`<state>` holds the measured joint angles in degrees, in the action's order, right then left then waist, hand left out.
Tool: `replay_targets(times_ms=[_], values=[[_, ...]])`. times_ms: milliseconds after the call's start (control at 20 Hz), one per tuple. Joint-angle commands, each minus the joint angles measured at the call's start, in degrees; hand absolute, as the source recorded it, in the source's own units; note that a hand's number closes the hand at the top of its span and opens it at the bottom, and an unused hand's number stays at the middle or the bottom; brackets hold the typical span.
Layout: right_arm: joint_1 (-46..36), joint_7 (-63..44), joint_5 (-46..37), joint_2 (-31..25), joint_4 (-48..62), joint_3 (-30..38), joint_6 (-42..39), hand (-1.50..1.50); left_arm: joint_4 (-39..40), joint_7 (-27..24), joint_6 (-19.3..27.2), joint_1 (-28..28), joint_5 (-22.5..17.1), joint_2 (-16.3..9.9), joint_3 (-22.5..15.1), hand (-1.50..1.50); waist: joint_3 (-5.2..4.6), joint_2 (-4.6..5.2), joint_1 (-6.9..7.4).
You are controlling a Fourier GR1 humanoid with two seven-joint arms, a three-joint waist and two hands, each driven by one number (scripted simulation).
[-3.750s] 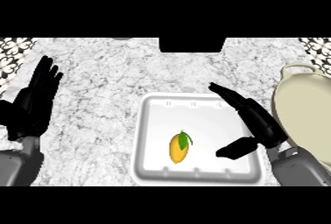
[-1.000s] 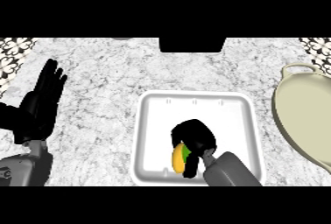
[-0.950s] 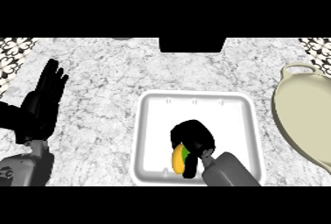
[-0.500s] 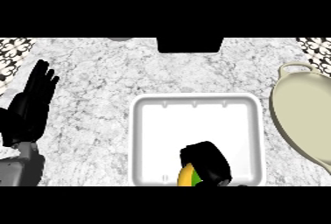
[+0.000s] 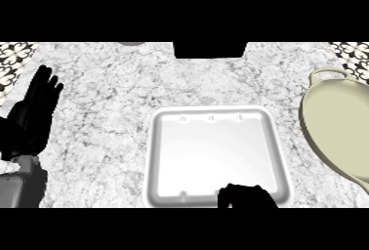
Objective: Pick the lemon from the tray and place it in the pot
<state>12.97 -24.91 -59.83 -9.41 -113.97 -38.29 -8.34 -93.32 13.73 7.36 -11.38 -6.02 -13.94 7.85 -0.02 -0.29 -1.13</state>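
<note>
Fingers of the black right hand (image 5: 247,196) show curled at the near rim of the shallow white square tray (image 5: 162,161); any grasp is hidden, the lemon unseen. Right of it sits the cream pot (image 5: 338,132). The black left hand (image 5: 30,117) rests open, far left.

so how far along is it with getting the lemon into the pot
The tray shows no lemon, so the pick looks done. The right hand, curled at the tray's near edge, probably has it, though the lemon itself is hidden. Left to do: carry it right to the pot, which shows nothing inside, and release it. The left hand rests open at the view's left.
</note>
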Motion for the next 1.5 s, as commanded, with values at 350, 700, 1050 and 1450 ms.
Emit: replay_targets(times_ms=[350,700,1050,1450], values=[[5.17,-4.63,-5.15,-0.77,-27.26,11.35,11.84,1.50,-1.33,2.13,-0.03,-0.97,-0.26,-0.21,0.11,0.00,0.07,-0.02,-0.08],[-0.58,-6.73,3.51,-0.92,-30.03,26.57,7.93,1.50,2.49,-1.83,-1.82,-1.02,-0.72,-0.18,1.11,0.00,0.02,0.33,0.61],[-9.16,-3.09,14.41,-0.65,-18.99,41.28,7.73,1.50,1.16,-1.93,-1.12,0.21,0.66,0.97,-0.33,0.00,0.08,0.44,1.31],[-13.96,11.19,36.70,-5.90,0.38,60.64,8.91,1.50,-1.47,-0.56,0.53,0.99,1.68,3.02,-1.83,0.00,0.14,0.34,1.18]])
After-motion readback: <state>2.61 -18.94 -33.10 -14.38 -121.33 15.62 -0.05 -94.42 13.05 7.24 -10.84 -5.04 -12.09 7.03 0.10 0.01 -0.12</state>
